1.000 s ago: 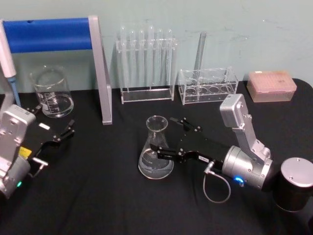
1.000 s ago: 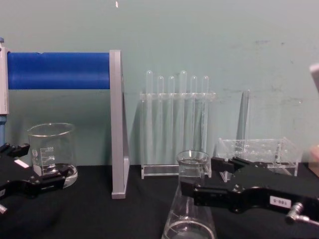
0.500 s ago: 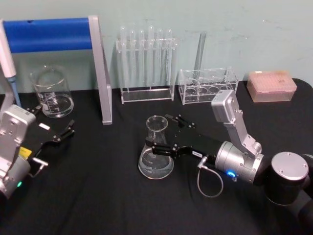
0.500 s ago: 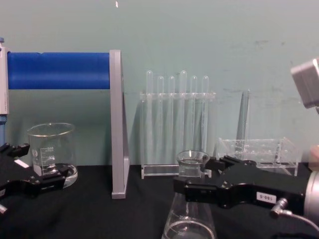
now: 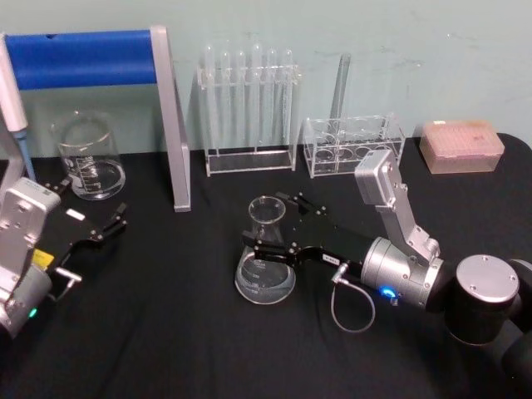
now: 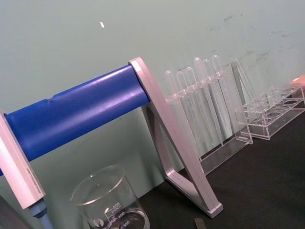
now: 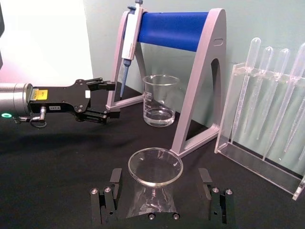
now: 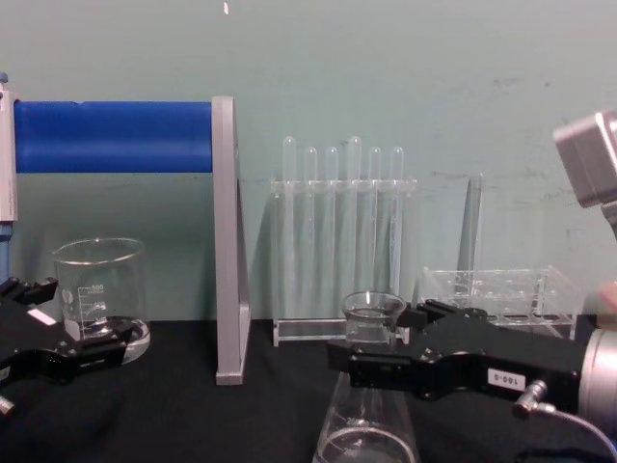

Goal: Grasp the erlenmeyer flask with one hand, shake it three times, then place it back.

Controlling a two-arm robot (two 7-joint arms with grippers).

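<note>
R gripper (image 5: 268, 224) crept in from 4 o'clock, I log it spread astride erlenmeyer flask (image 5: 264, 281) neck; L gripper (image 5: 87, 204) parked spread, 9 o'clock.

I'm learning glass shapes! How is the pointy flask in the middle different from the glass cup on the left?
The erlenmeyer flask is a cone with a narrow neck; the beaker has straight walls and a wide mouth. The flask stands in the middle with the right gripper open around its neck; the beaker stands back left, near the open left gripper, untouched. Both are upright clear glass.
</note>
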